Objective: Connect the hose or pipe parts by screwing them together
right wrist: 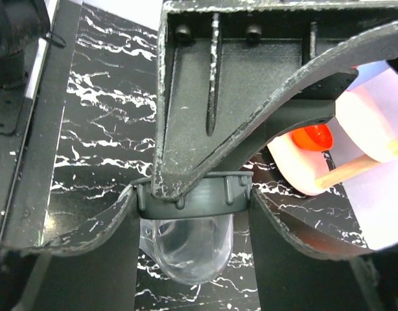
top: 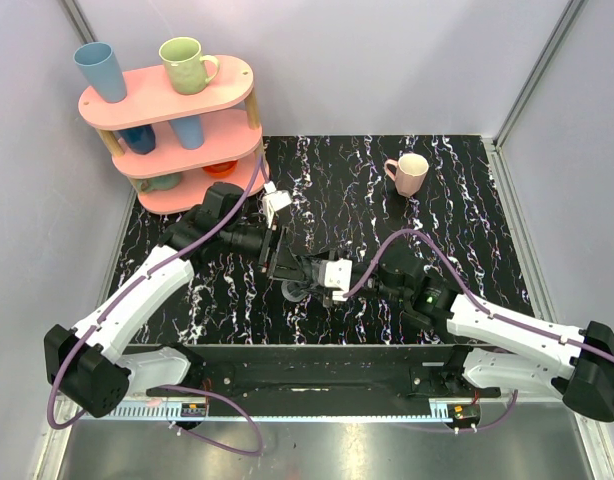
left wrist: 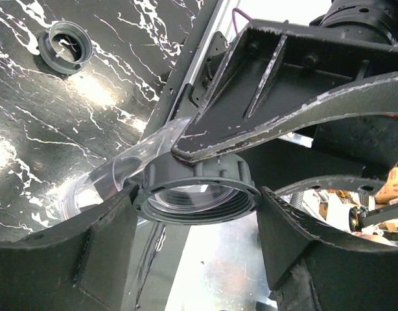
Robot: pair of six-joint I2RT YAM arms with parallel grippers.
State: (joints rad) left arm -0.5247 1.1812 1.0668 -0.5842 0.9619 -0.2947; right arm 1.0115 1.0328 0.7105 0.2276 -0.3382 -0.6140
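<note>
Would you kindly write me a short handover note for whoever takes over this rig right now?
Grippers: the left gripper is shut on the dark collar of the clear tube. The right gripper is shut on the same collar from the other side.
Parts: the tube is held above the table. The ring fitting lies alone on it.
Done: tube lifted.
Left: bring both parts together and screw them tight.

Shelf (top: 230, 78) back-L, mug (top: 409, 172) back-R, gap btwn.
</note>
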